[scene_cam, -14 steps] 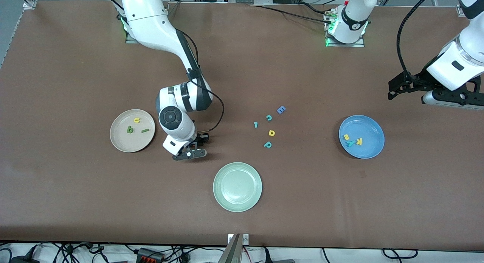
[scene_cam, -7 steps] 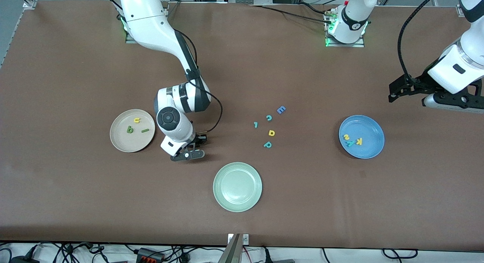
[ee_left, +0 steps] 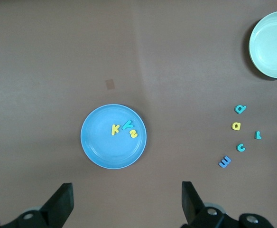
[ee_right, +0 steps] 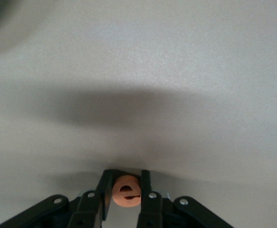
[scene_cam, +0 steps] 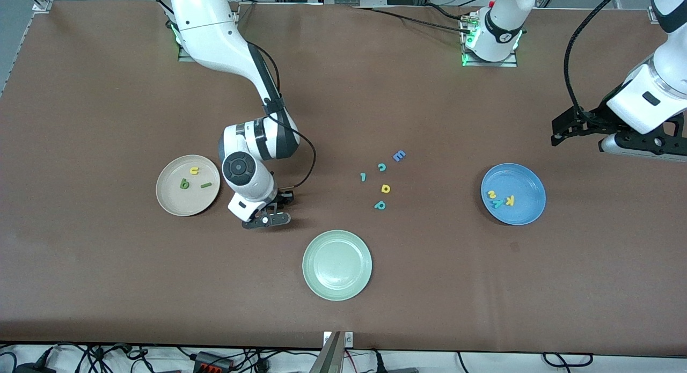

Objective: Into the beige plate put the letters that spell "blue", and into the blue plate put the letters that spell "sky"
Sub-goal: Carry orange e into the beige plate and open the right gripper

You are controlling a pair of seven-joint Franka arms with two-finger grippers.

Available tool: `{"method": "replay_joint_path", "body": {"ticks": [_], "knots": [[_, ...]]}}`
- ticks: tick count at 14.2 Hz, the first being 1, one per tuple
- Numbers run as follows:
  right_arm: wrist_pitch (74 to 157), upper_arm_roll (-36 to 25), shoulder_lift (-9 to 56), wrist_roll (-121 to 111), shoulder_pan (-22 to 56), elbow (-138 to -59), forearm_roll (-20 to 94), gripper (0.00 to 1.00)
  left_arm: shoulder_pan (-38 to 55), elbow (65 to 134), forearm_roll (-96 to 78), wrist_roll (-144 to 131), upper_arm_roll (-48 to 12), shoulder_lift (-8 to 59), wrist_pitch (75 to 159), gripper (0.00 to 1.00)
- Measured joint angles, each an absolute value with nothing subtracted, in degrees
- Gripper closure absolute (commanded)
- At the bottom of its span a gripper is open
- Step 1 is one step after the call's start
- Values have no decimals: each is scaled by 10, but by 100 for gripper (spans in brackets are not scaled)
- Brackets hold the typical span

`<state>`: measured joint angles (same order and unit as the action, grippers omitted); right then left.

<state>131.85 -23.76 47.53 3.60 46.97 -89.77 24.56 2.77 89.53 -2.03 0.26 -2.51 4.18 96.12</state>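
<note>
The round pale green plate (scene_cam: 337,264) lies nearest the front camera and holds nothing. Farther from the camera than it, toward the right arm's end of the table, the right gripper (scene_cam: 267,216) is down at the brown table (scene_cam: 107,265), its two black fingers (ee_right: 144,190) drawn in on either side of the small orange toy letter "e" (ee_right: 126,191) — pinched, as the right wrist view shows it.

The coming move turns on one relation: the round off-white beige plate (scene_cam: 167,203) lies just beside this gripper, toward the right arm's end, so the carry looks short and sideways. In that plate lie the yellow "u" (scene_cam: 194,170), the green "b" (scene_cam: 184,184) and the dark green bar "l" (scene_cam: 206,185); the "e" would likely complete the word.

Well apart, toward the left arm's end, the bright blue plate (scene_cam: 531,181) holds the yellow "s" (scene_cam: 491,194), teal "y" (scene_cam: 498,203) and yellow-orange "k" (scene_cam: 510,200). The left gripper (ee_left: 126,204) waits above the table near it — wide open, empty.
</note>
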Motion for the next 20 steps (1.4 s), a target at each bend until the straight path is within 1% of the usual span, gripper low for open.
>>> {"method": "replay_joint_path", "body": {"ticks": [4,6,9,10,12,16,17,18,19,20], "knots": [[1272,-252,468,36,467,-878,246,89,28,895,-20,3,-25,42,961,0],[1214,-280,454,26,459,-873,246,89,28,895,-20,3,-25,42,961,0],[1099,-329,438,-19,437,-876,246,89,28,895,-20,3,-25,42,961,0],[1074,-343,437,-31,432,-882,246,89,28,895,-20,3,-25,42,961,0],[1055,-363,435,-44,427,-906,245,88,28,895,-20,3,-25,42,961,0],[1054,-410,430,-112,429,-973,242,87,28,895,-20,3,-25,42,961,0],[1055,-421,430,-139,427,-988,242,80,28,895,-20,3,-25,42,961,0],[1057,-428,429,-156,422,-1001,242,70,28,895,-20,3,-25,42,961,0],[1061,-430,429,-164,418,-1009,242,15,28,895,-20,3,-25,42,961,0],[1065,-430,429,-165,415,-1014,242,0,28,895,-20,3,-25,42,961,0]]}}
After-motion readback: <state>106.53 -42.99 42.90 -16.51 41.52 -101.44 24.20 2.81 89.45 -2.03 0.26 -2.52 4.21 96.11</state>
